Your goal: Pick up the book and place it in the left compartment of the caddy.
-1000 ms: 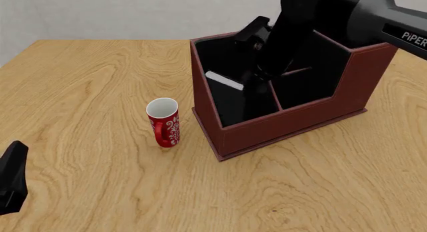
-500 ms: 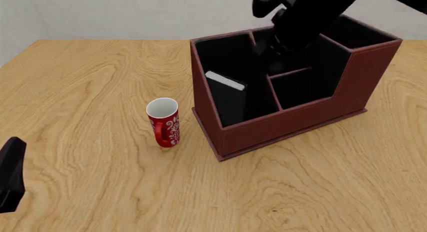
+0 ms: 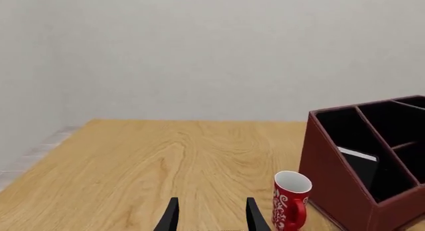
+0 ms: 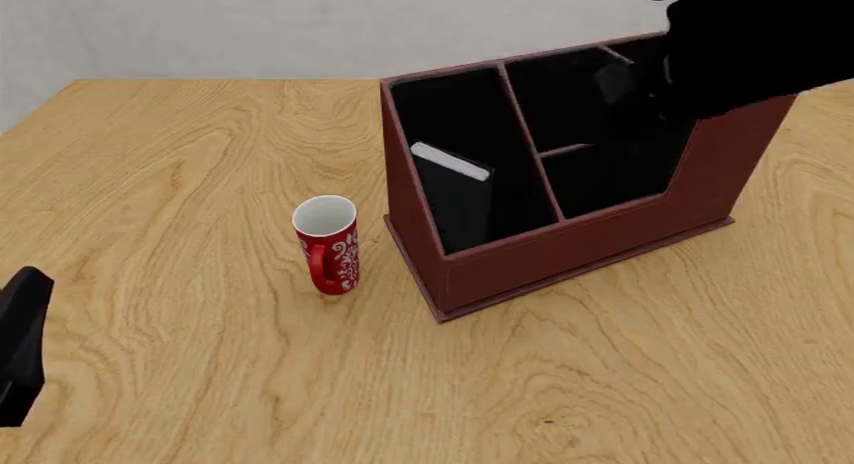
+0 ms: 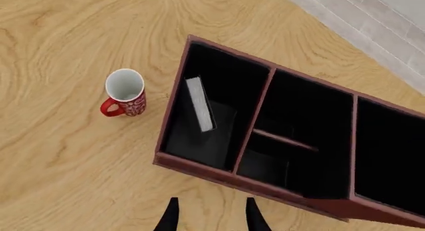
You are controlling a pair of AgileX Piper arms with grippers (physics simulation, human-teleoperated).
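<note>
Risen and swung off to the right since the earlier frames: right arm, formerly deep over the caddy, now up at the far right corner of the front view. Nearest, left gripper parked low over the bench, released and empty. Right gripper likewise spread, grasping nothing, looking straight down from above. Further out, red mug upright just beside the caddy's left wall. Beyond it, book already inside the left compartment, white page edges up, leaning slightly, seemingly against the outer wall, though black on black lining hides the lean. Task apparently done; withdrawal the step in hand. Best handled by lifting clear before any sideways swing, staying off the caddy rim and dividers, avoiding any nudge to the mug.
</note>
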